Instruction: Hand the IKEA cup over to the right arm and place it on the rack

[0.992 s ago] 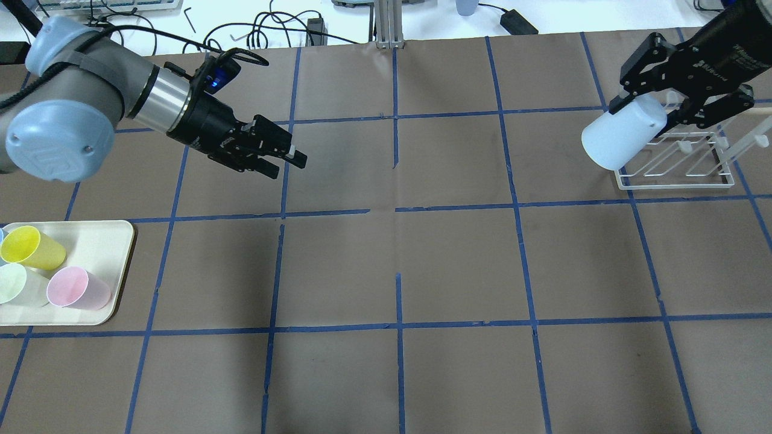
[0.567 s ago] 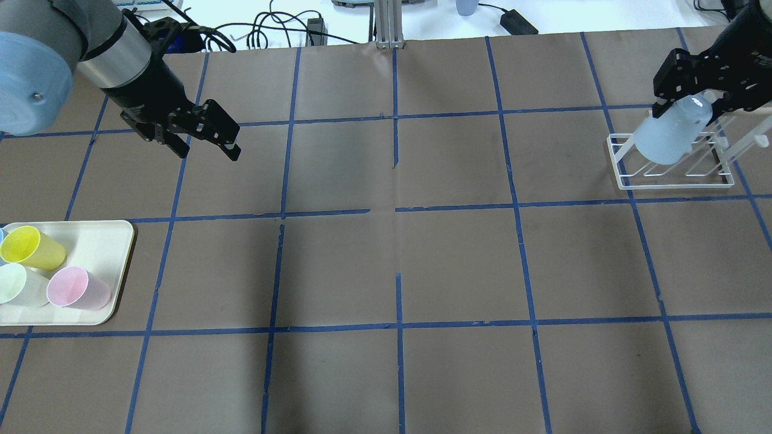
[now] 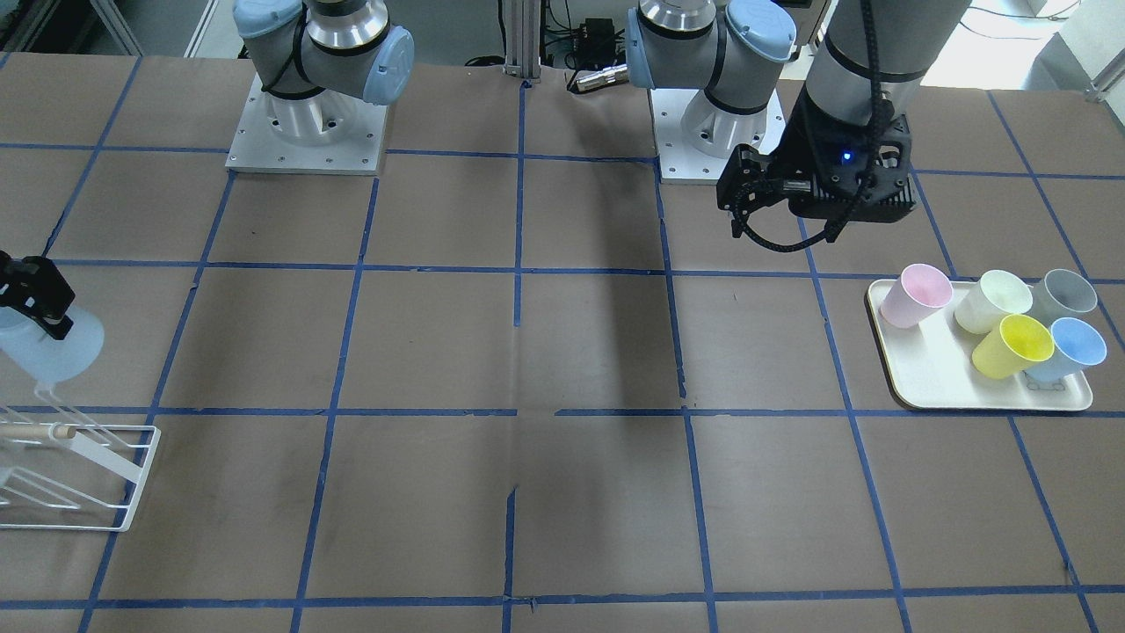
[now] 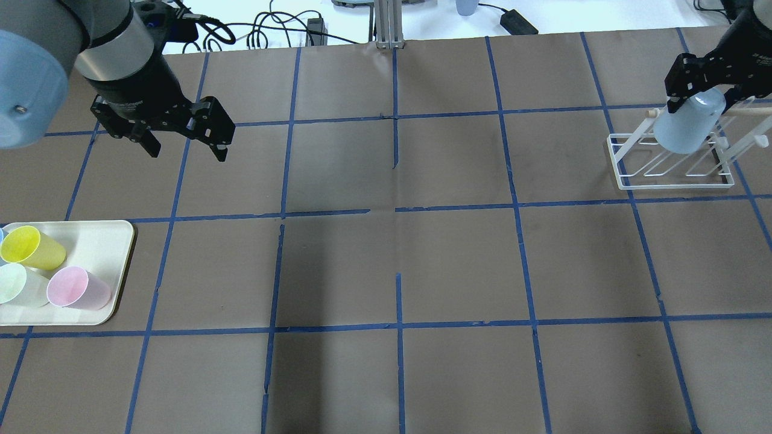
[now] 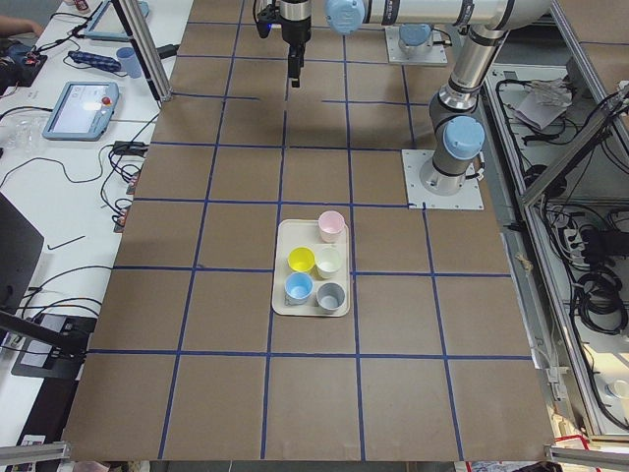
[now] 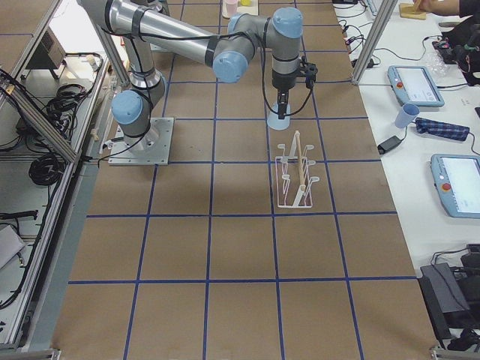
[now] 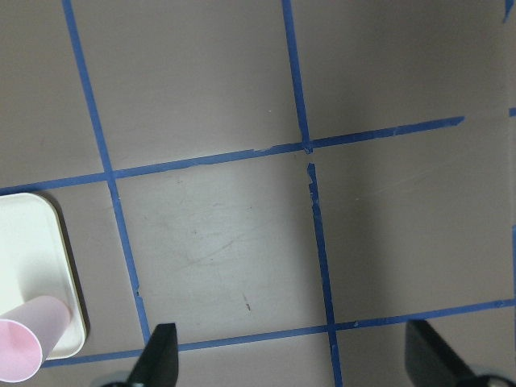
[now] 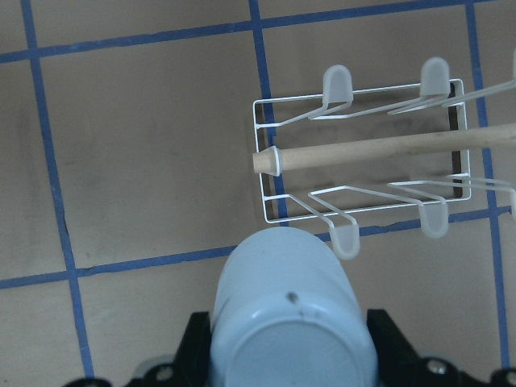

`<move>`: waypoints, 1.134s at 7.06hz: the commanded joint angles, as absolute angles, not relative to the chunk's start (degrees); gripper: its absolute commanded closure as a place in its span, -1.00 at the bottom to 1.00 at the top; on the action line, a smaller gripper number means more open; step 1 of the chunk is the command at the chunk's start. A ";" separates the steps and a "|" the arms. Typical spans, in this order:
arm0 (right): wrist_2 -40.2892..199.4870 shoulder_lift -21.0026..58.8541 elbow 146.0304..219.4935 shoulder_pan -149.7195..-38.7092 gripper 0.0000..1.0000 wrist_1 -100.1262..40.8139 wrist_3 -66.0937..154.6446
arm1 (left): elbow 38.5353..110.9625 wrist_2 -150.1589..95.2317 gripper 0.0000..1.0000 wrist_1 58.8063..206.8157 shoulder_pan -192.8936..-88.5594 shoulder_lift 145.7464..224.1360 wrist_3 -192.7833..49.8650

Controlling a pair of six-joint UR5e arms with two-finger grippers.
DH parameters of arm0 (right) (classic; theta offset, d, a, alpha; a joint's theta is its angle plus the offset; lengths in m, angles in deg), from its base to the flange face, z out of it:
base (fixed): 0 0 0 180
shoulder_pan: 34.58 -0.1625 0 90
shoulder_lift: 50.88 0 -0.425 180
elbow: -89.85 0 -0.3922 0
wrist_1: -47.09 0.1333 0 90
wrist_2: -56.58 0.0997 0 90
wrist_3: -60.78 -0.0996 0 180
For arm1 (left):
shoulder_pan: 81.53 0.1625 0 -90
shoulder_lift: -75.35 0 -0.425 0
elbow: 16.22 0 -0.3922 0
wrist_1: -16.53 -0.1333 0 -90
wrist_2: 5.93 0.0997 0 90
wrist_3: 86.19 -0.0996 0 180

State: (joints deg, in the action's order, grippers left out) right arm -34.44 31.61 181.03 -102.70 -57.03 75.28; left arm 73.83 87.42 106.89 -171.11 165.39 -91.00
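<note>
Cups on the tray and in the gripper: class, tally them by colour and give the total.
Blue cups: 2, the held cup in the right gripper and the blue tray cup
Pink cup: 1
Yellow cup: 1
Grey cup: 1
Pale green cup: 1
Total: 6

The left arm [image 4: 114,42] reaches in on the left side and bends down at the wrist. Its hand [image 4: 187,150] hangs above the worktop [image 4: 422,265] and points straight down. The two black fingers [image 4: 217,135] are spread wide apart, with nothing between them. The right arm [image 6: 176,37] stretches far out to its own side, and its wrist turns down too. The right hand [image 4: 699,102] points down, and its fingers squeeze a blue cup [image 4: 687,129] from both sides
</note>
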 commanded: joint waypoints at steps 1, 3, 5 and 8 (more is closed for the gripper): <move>-33.78 29.72 181.08 -99.37 0.53 -57.32 78.42 | 73.69 87.15 -1.00 106.62 -171.36 165.26 -89.53; -33.86 27.53 181.09 -99.36 0.53 -57.50 78.53 | 73.25 83.49 -1.00 106.62 -166.73 164.56 -94.08; -34.21 25.77 181.52 -99.27 0.53 -59.69 78.53 | 74.56 81.87 -1.00 106.80 -165.29 163.51 -94.28; -33.95 24.71 185.64 -99.27 0.37 -66.09 78.53 | 74.31 81.87 -1.00 107.32 -165.47 163.50 -94.28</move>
State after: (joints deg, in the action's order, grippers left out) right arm -33.94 25.05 183.70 -99.28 -63.43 78.51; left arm 74.46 81.86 107.13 -165.41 163.49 -94.26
